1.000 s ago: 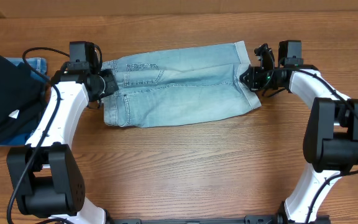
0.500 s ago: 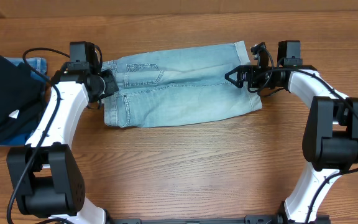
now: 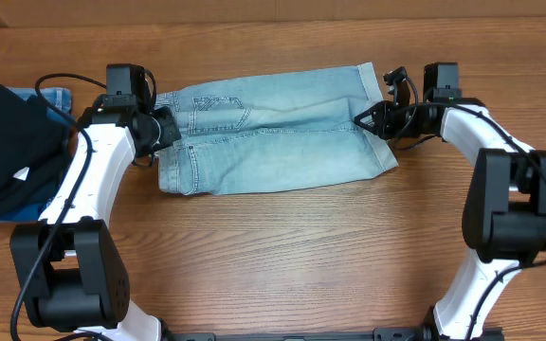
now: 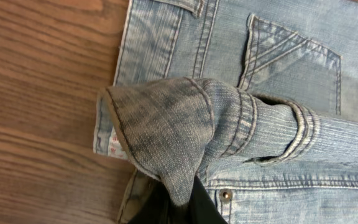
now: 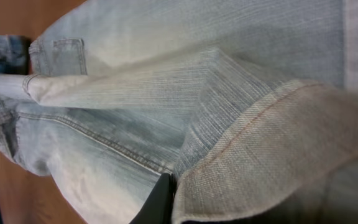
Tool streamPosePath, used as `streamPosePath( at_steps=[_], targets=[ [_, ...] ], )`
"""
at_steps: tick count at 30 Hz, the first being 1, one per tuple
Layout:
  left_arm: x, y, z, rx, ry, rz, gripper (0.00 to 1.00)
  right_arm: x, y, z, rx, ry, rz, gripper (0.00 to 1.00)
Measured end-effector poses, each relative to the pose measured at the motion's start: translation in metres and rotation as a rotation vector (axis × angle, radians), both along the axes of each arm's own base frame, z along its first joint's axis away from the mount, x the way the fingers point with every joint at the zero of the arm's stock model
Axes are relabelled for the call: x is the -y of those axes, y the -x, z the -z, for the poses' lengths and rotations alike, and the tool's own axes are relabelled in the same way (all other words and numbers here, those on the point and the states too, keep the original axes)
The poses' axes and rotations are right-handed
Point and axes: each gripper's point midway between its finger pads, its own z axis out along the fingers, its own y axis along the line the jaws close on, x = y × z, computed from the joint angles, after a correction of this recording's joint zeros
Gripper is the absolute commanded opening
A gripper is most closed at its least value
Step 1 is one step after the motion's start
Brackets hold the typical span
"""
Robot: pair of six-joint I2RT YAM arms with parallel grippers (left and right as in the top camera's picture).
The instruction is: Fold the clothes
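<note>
Two ends of the shorts [image 3: 273,133], lying across the table [image 3: 282,256] between the arms, are pinched: left gripper [image 3: 166,128] clamps a bunched waistband fold, right gripper [image 3: 370,118] apparently nips the lifted cuffed hem, its fingers mostly hidden

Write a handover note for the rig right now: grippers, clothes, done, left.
Left gripper: shut on the shorts at the waistband, denim bunched over it.
Right gripper: shut on the cuffed hem, fabric lifted.
The shorts lie spread on the table, waistband toward the left arm; black garment and darker denim at far left.
Done: both ends grasped. Left: bring hem to waistband; no fold yet.
</note>
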Motion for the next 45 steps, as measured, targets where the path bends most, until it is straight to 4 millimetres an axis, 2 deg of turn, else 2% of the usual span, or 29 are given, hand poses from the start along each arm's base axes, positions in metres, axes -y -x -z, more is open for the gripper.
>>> streamPosePath(
  at_steps=[5, 6, 8, 14, 17, 23, 26, 28, 31, 35, 38, 40, 42, 43, 45],
  targets=[
    [0.001, 0.021, -0.001, -0.080, 0.003, 0.000, 0.04, 0.012, 0.004, -0.076, 0.122, 0.087, 0.045, 0.04],
    [0.001, 0.027, -0.005, -0.091, 0.006, 0.002, 0.04, 0.013, 0.007, -0.093, 0.148, 0.094, 0.050, 0.04],
    [0.002, 0.036, -0.018, -0.087, 0.009, 0.002, 0.04, 0.013, 0.016, -0.113, 0.163, 0.102, 0.054, 0.04],
    [0.006, 0.058, -0.073, 0.011, 0.020, 0.009, 0.04, 0.016, 0.042, -0.119, 0.088, 0.124, 0.063, 0.04],
    [0.006, 0.065, -0.089, 0.046, 0.019, 0.010, 0.04, 0.015, 0.058, -0.130, 0.065, 0.127, 0.062, 0.04],
    [0.007, 0.082, -0.091, 0.007, 0.021, 0.010, 0.05, 0.023, 0.089, -0.158, 0.071, 0.186, 0.091, 0.04],
    [0.007, 0.083, -0.091, 0.005, 0.021, 0.009, 0.05, 0.025, 0.093, -0.174, 0.126, 0.202, 0.105, 0.04],
    [0.006, 0.082, -0.091, 0.008, 0.018, 0.008, 0.05, 0.028, 0.084, -0.182, 0.192, 0.218, 0.107, 0.04],
    [0.000, 0.079, -0.092, 0.019, -0.004, -0.023, 0.06, 0.024, 0.063, -0.184, 0.283, 0.235, 0.080, 0.04],
    [-0.006, 0.071, -0.096, 0.055, -0.031, -0.048, 0.06, 0.011, 0.031, -0.169, 0.345, 0.238, 0.040, 0.04],
    [-0.009, 0.062, -0.092, 0.063, -0.044, -0.065, 0.05, 0.009, 0.009, -0.152, 0.367, 0.243, 0.034, 0.04],
    [-0.012, 0.051, -0.079, 0.049, -0.055, -0.072, 0.06, 0.009, -0.006, -0.136, 0.369, 0.243, 0.033, 0.04],
    [-0.014, 0.036, -0.056, 0.020, -0.062, -0.077, 0.08, 0.010, -0.023, -0.107, 0.352, 0.249, 0.032, 0.04],
    [-0.015, 0.029, -0.049, 0.023, -0.065, -0.078, 0.06, 0.010, -0.033, -0.098, 0.366, 0.249, 0.034, 0.04],
    [-0.017, 0.018, -0.040, 0.027, -0.072, -0.083, 0.06, 0.010, -0.041, -0.082, 0.360, 0.251, 0.034, 0.04]
  ],
)
